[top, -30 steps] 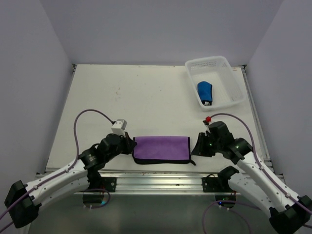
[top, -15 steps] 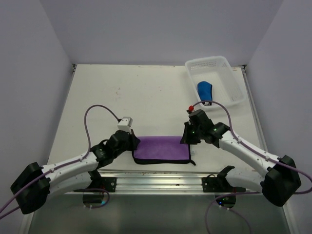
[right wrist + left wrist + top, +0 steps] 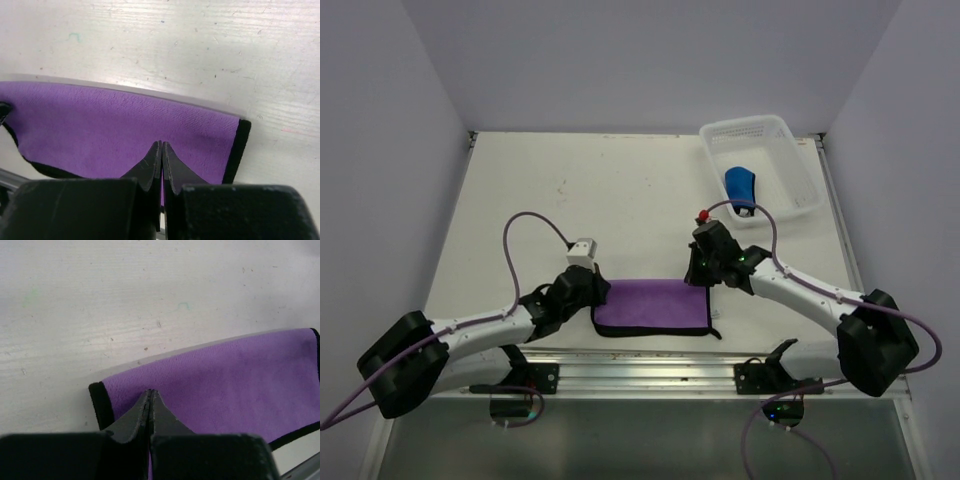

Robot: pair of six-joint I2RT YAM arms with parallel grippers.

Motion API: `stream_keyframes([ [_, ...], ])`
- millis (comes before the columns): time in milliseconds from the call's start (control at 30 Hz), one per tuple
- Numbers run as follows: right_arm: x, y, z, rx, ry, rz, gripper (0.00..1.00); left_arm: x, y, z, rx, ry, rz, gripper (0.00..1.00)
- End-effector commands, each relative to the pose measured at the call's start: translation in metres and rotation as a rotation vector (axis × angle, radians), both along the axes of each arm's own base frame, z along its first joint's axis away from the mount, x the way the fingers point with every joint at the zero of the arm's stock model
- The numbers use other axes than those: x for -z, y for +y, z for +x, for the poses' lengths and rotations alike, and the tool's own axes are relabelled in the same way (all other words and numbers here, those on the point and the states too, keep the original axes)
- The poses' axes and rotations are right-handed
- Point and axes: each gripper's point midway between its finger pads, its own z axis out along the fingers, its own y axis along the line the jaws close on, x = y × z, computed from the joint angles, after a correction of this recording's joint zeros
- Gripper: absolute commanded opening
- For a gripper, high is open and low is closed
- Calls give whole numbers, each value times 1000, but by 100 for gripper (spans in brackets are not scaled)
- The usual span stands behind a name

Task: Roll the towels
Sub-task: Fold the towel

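I am looking down on the purple towel (image 3: 652, 306); it is lying flat as a wide rectangle near the front edge of the table (image 3: 580, 190), between my 2 arms, with its dark hem running along the near edge and both short ends.

The left gripper (image 3: 599, 292) is sitting at the towel's left end, by the far corner; through the left wrist camera its 2 fingers (image 3: 132, 415) are pressing together with no gap showing, tips over the purple cloth just inside the hemmed corner; I cannot tell whether any fabric is caught between them.

The right gripper (image 3: 698, 272) is sitting at the towel's far right corner; in the right wrist view its fingers (image 3: 145, 170) are showing only a hairline slit between them, tips over the cloth just inside the right hem; again I cannot tell whether they are pinching anything. The cloth around both sets of tips is looking smooth and flat.

The blue towel (image 3: 740, 188) is lying as a small bundle inside the white basket (image 3: 760, 125) at the far right corner of the table, well apart from both grippers.
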Motion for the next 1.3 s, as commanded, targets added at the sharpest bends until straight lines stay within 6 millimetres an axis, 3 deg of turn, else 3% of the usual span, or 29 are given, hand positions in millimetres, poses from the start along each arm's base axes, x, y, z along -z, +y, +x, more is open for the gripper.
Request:
stream_keyframes([
  [0,7,-3,15,45,-48,-28,0,-11,1,15,-64,-75,-31,0],
  [100,23,-6,14,50,-19,-66,0,-4,4,15,-79,-68,-15,0],
  [400,45,-11,14,63,12,-108,0,16,13,13,-99,-45,29,0],
  [567,44,-10,15,58,19,-110,0,22,17,12,-115,-36,41,0],
  [667,32,-5,15,41,7,-88,0,22,15,13,-112,-38,40,0],
  [767,13,-5,15,29,-26,-66,11,21,14,13,-108,-38,32,0],
  [900,-12,-17,4,45,-62,-46,37,21,13,11,-100,-32,28,0],
  [967,-22,-25,-5,58,-76,-33,39,22,14,10,-100,-30,27,0],
  [1067,-11,-39,-26,68,-39,-44,38,21,14,9,-96,-31,27,0],
  [1267,8,-48,-44,86,4,-38,38,21,13,9,-86,-29,30,0],
])
